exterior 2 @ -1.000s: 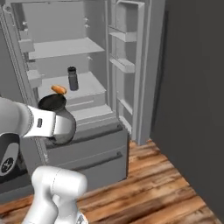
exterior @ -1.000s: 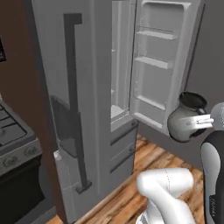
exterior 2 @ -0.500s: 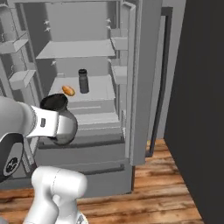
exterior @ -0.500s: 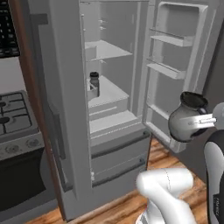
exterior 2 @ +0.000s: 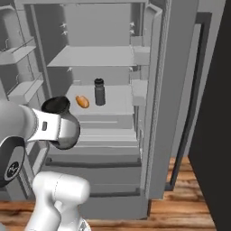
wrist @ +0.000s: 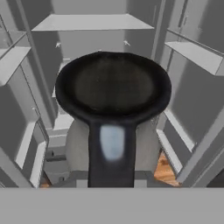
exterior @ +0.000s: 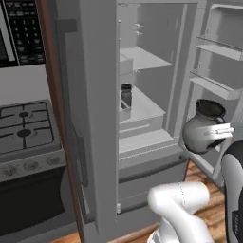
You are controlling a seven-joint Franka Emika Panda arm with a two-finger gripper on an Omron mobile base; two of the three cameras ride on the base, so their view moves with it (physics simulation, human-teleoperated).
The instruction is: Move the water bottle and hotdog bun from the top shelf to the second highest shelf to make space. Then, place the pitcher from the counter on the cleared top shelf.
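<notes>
I have the gripper (exterior: 227, 131) clamped on the pitcher (exterior: 201, 133); since before, the base has swung to face the fridge (exterior 2: 149, 90).

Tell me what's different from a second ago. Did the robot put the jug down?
No. The base swung round to face the open fridge, so the whole picture shifted. The gripper stays shut on the pitcher, carried along in front of the fridge. The water bottle and hotdog bun stayed on the second highest shelf; the top shelf stays bare.

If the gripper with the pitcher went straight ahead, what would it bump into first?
Probably the fridge's top shelf. The gripper holds the pitcher high before the open fridge, above the water bottle and bun. Depth is unclear.
</notes>
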